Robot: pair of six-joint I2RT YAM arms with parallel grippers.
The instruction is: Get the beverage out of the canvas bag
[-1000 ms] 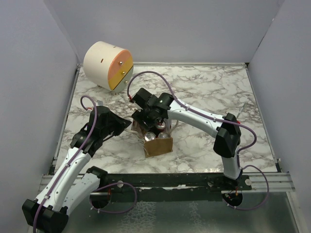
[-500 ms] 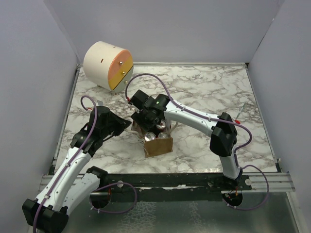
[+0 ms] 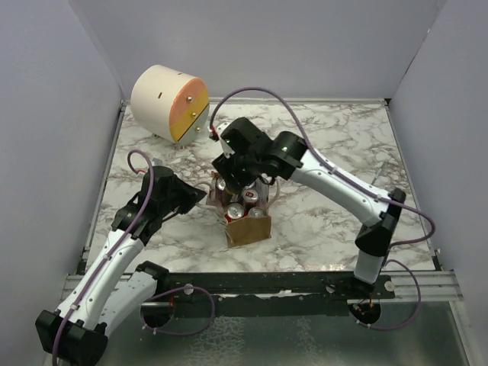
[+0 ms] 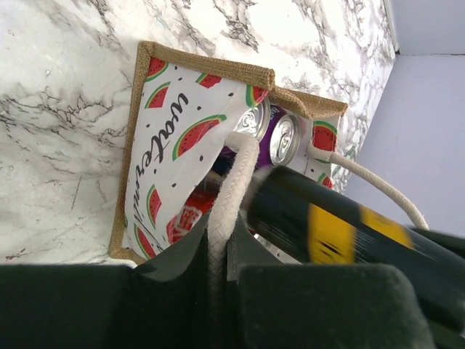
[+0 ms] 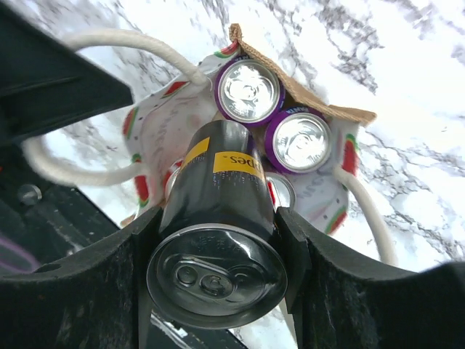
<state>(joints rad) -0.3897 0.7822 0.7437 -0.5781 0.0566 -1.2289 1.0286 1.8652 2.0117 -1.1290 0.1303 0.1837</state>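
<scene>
Beverage: black can [image 5: 216, 218], yellow label band, silver pull-tab top; tilted, held above mouth of canvas bag [image 3: 248, 229]. Bag tan, watermelon print; purple cans [image 5: 251, 89] inside. Right gripper [image 5: 218, 251] jaws clamp black can's sides. Left gripper [image 4: 218, 262] pinches white rope handle [image 4: 229, 196]. A second ago right gripper was low in bag; now raised with can. Left arm unchanged.

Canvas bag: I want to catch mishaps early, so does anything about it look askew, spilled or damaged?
Nothing spilled or damaged. The canvas bag stands upright, cans upright inside. Its watermelon-print lining is pulled askew where the left pincer grips a rope handle; the right pincer holds a black can above the opening.
</scene>
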